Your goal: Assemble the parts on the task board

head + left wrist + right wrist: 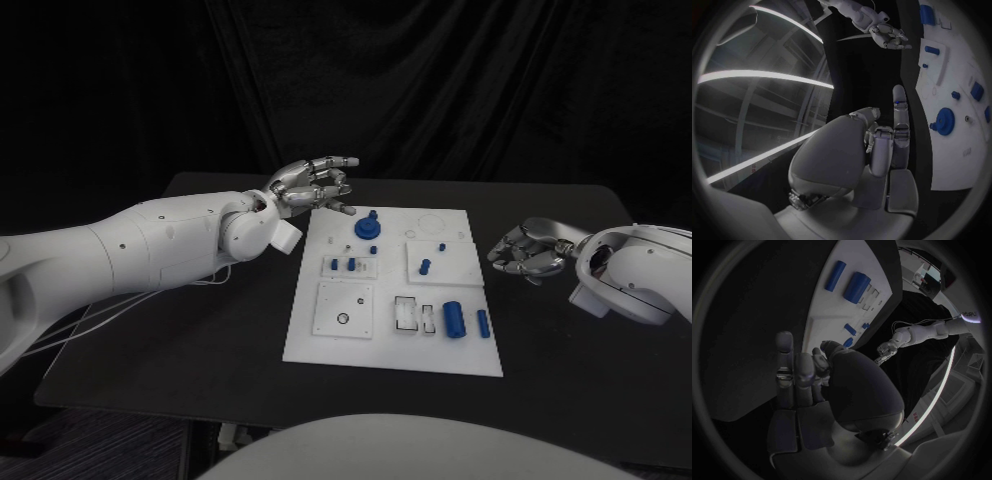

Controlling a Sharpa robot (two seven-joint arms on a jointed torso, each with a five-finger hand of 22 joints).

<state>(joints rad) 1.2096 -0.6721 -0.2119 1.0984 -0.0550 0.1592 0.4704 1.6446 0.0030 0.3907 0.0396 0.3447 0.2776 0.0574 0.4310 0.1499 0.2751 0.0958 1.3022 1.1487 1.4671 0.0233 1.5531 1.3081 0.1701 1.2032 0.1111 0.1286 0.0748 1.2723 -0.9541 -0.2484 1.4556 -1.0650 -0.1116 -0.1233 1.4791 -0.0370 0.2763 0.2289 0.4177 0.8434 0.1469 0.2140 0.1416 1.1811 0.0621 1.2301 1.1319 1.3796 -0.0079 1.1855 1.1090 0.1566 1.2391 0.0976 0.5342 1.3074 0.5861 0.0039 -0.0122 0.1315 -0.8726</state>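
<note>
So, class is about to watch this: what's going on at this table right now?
A two-armed robot faces a white task board with small blue parts on it, including a gear near the far edge and a cylinder near the front. Neither robot hand holds anything: the left robot hand hovers by the board's far left corner, the right robot hand beside its right edge, fingers curled. Assembly hasn't visibly begun.

Overhead head view, two wrist views

Support: black table [188, 340], dark and matte.
On it: white task board [329, 340], lying flat at the table's middle, nearer the far edge than the near edge.
</note>
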